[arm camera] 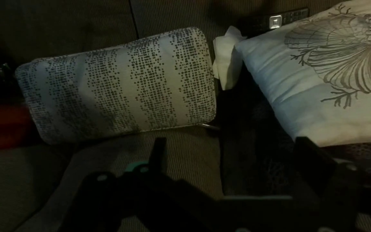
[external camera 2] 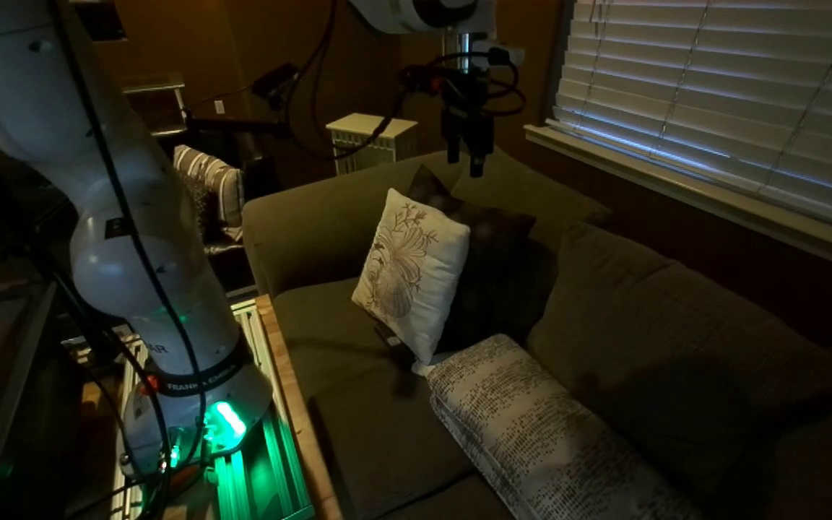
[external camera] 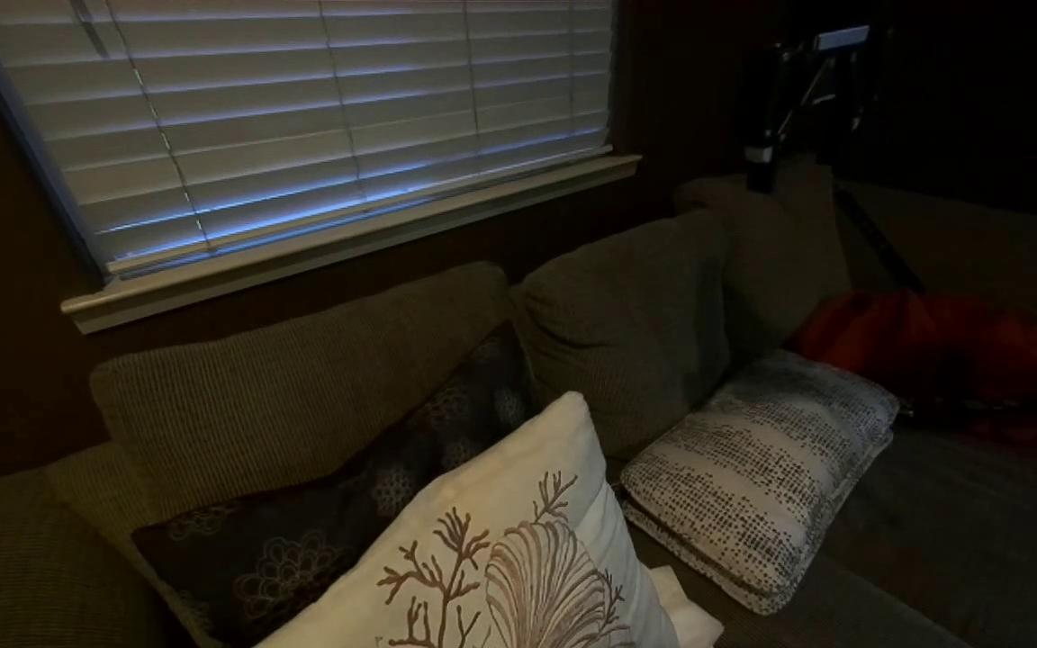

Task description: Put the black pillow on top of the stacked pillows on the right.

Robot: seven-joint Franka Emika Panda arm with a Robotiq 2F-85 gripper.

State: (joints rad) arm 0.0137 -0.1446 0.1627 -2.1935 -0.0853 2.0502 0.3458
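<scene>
Dark and nearest the wrist camera, the gripper (arm camera: pixel 233 149) has its fingers spread wide; an olive back cushion (arm camera: pixel 192 158) and part of the black pillow (arm camera: pixel 259 153) show between them. In an exterior view it hangs higher than the white cushion (external camera 2: pixel 412 271), clear of the pillows.

The black pillow is a large, soft square of charcoal-black fabric, scattered with pale, thin-lined flowers of looping petals. It stands tilted just behind the white cushion, which hides a good part of it, and one pointed corner shows above the white cushion's top. Bearing a brown shell and branches, the white cushion tilts back toward it.

Both sit on the sofa (external camera 2: pixel 344 375), and so do the stacked pillows (external camera: pixel 757 459), which lie flat near the white cushion's lower corner, pale with bands of dark speckles. A crumpled white paper or cloth (arm camera: pixel 229 58) sits between them and the white cushion, and a remote control (arm camera: pixel 275 22) lies just beside that cushion's edge. Farther from the white cushion, past the stacked pillows, is something red (external camera: pixel 933 346), too dark to make out.
</scene>
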